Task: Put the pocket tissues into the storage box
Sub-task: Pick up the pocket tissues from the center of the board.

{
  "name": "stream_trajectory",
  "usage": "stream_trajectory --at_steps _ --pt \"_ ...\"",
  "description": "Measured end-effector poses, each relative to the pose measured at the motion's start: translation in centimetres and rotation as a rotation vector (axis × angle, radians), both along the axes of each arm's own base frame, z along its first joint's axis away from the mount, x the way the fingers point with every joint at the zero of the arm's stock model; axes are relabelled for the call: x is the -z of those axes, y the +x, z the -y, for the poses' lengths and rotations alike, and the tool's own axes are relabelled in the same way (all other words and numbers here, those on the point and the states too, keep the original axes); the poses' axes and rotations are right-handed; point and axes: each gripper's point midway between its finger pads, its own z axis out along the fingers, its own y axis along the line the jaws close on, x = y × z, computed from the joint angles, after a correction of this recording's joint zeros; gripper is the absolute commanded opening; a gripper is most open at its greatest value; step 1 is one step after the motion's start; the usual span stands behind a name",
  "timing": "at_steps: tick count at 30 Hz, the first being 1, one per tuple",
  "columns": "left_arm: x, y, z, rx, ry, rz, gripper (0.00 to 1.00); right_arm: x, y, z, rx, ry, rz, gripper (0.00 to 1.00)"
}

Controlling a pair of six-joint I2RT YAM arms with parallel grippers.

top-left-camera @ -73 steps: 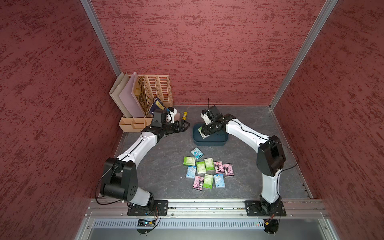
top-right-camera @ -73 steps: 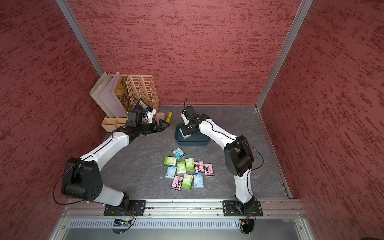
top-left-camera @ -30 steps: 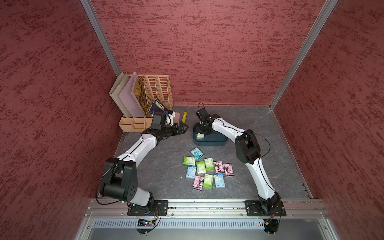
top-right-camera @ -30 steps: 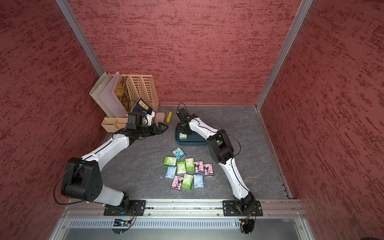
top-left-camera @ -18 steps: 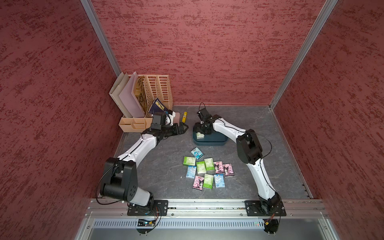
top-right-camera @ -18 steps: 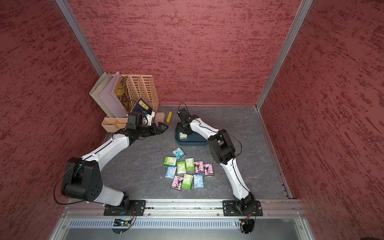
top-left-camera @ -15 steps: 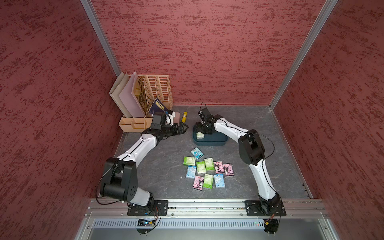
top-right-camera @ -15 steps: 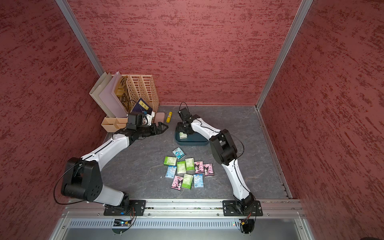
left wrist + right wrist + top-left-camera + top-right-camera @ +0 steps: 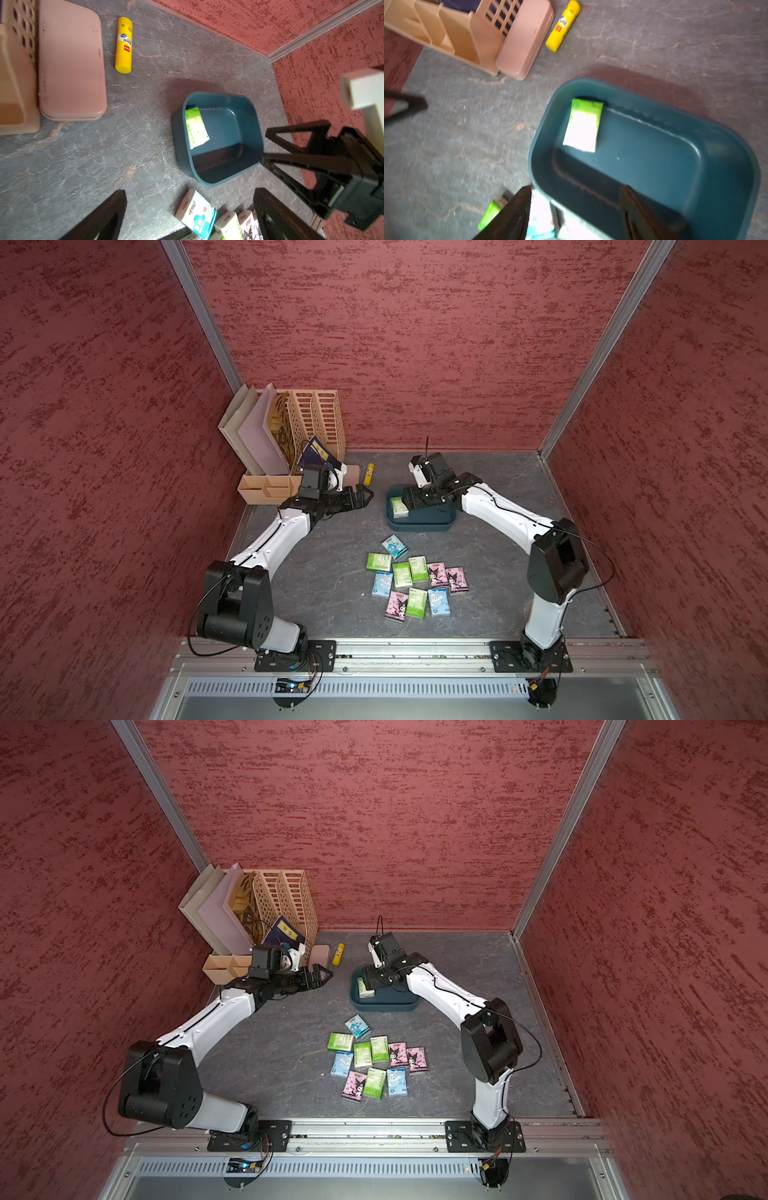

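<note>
Red textured walls are closing in a grey stone-look surface [image 9: 324, 580]. Versus a second ago, the right arm's elbow is swinging back out to its own side. The right tool [image 9: 576, 188] is hovering over the storage box [image 9: 419, 526], jaws well apart and gripping nothing. The left tool [image 9: 363, 497] is barely shifting, hanging fully spread and empty just left of the box. The loose packs are sitting where they were.

The box is showing as a dark teal shallow tub with rounded corners. One green tissue pack [image 9: 399, 507] is lying flat inside at its left end.

Ten more tissue packs [image 9: 402, 574] are lying clustered on the surface in front of the box: four green, three blue, three pink. That is making eleven in all.

One yellow glue stick [image 9: 368, 474], one pink case [image 9: 353, 475] and one beige organiser [image 9: 316, 423] are sitting at the back left.
</note>
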Motion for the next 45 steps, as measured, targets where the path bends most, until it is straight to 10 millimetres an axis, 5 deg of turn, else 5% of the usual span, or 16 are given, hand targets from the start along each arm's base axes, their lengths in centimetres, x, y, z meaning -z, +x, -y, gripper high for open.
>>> stream_trajectory --at_steps 5,10,14,19,28,45 --pt "0.5 -0.1 -2.7 -0.066 -0.001 -0.016 1.00 1.5 -4.4 -1.5 -0.141 -0.028 -0.032 0.63" --pt "0.9 -0.7 -3.5 -0.076 -0.007 -0.039 1.00 4.4 -9.0 -3.5 -0.287 -0.054 -0.096 0.64" --pt "1.4 -1.7 -4.5 -0.096 -0.016 -0.066 1.00 4.9 -10.5 -5.5 -0.358 -0.048 -0.106 0.63" --pt "2.0 -2.7 -5.2 -0.113 -0.021 -0.092 1.00 6.8 -10.2 -6.5 -0.360 -0.066 -0.135 0.62" --pt "2.8 -3.2 -5.2 -0.113 -0.026 -0.118 1.00 9.8 -9.3 -5.6 -0.268 -0.150 -0.170 0.62" --pt "3.9 -3.4 -1.7 -0.019 -0.016 -0.141 1.00 12.8 -8.8 -5.1 -0.205 -0.207 -0.218 0.66"
